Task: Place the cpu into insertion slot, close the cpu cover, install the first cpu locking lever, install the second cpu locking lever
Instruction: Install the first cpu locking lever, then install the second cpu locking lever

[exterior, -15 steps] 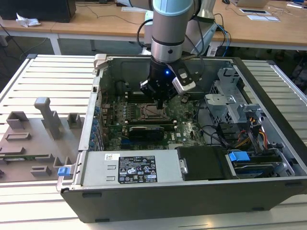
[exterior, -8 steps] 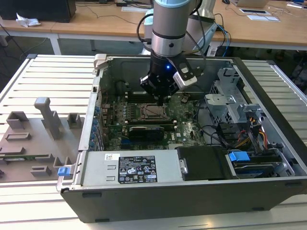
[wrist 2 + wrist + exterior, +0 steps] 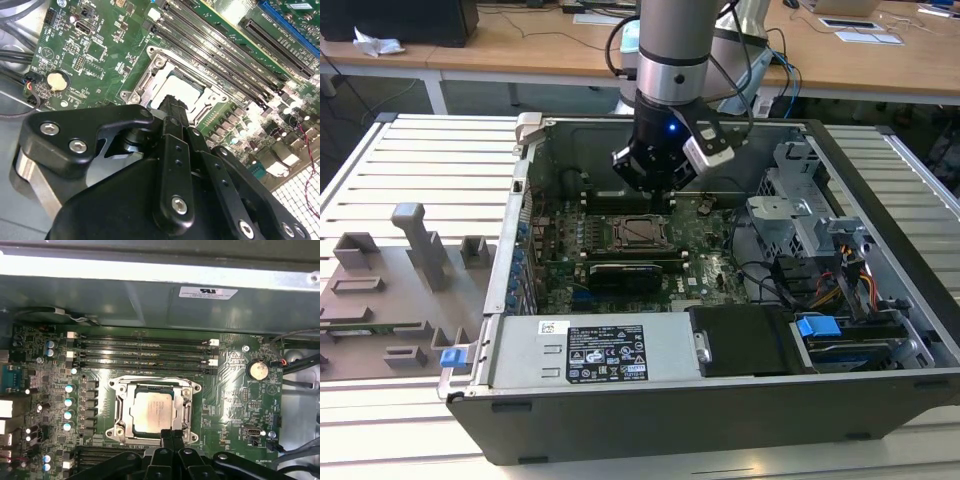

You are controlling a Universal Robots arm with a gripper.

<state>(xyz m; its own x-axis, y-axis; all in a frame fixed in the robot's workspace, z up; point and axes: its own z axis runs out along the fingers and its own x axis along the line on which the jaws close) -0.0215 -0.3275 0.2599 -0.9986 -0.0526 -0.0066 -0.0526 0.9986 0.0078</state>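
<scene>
The cpu (image 3: 152, 409) lies silvery side up in the insertion slot (image 3: 186, 412) on the green board. It also shows in the second wrist view, cpu (image 3: 184, 89), and the exterior view, cpu (image 3: 638, 230). The cpu cover (image 3: 121, 407) lies flat around the chip, which shows through its window; cpu cover (image 3: 148, 82). My gripper (image 3: 171, 434) is shut with nothing between its fingers, its tips hovering at the socket's edge beside the chip; gripper (image 3: 172, 102), gripper (image 3: 668, 198). I cannot tell how the locking levers stand.
Long black memory slots (image 3: 145, 351) run beside the socket, and a coin battery (image 3: 258, 370) sits near it. The open computer case wall (image 3: 520, 215) surrounds the board, with a drive cage (image 3: 790, 215) and cables (image 3: 840, 275) at the exterior view's right. Grey fixtures (image 3: 415, 250) stand outside the case.
</scene>
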